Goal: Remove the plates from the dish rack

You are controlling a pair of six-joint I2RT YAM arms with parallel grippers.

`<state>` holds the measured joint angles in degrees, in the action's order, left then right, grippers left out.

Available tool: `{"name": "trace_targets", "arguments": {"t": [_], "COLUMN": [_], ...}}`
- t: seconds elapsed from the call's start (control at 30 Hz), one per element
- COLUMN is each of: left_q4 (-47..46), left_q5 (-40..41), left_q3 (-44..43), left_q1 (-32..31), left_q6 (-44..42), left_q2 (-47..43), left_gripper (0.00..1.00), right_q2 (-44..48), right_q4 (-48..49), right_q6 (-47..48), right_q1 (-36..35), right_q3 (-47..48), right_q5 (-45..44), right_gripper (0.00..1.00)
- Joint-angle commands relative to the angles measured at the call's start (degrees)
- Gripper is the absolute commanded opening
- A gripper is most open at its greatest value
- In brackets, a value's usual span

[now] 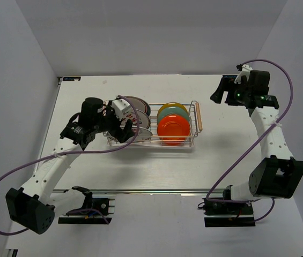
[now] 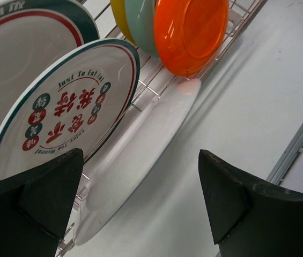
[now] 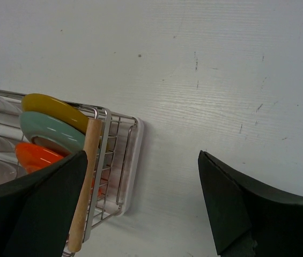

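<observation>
The silver wire dish rack stands mid-table. Three white plates stand at its left end: the near one, the middle one and the far one. The orange plate, teal plate and yellow plate stand at its right end. My left gripper is open and empty at the rack's left end, just in front of the near white plate. My right gripper is open and empty, raised to the right of the rack.
A white drip tray lies under the rack. The rack's right wooden handle shows in the right wrist view, beside the yellow plate. Grey walls close in the table on three sides.
</observation>
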<state>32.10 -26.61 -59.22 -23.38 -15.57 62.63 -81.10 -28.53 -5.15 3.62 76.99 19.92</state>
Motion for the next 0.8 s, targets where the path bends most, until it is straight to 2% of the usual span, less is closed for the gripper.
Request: {"name": "trace_targets", "arguments": {"t": [0.0, 0.27, 0.6, 0.77], "left_q4": [-2.1, -4.0, -3.4, -5.8], "left_q5": [2.3, 5.6, 7.8, 7.5], "left_q3": [0.2, 0.2, -2.2, -2.0], "left_q1": [-0.4, -0.4, -0.9, -0.9], "left_q6": [0.1, -2.9, -7.4, -8.2], "left_q2": [1.1, 0.2, 5.4, 4.8], "left_gripper": [0.97, 0.9, 0.76, 0.64], "right_q2": [-0.3, 0.6, 0.2, -0.5], "right_q4": [-0.4, 0.6, 0.4, 0.2], "right_q6": [0.9, 0.0, -1.3, -1.5], "right_q1": [0.1, 0.2, 0.1, 0.1], "right_q3": [3.2, 1.8, 2.5, 2.7], "right_q5": [3.6, 4.5, 4.9, 5.0], "right_gripper": [0.89, 0.89, 0.89, 0.89]}}
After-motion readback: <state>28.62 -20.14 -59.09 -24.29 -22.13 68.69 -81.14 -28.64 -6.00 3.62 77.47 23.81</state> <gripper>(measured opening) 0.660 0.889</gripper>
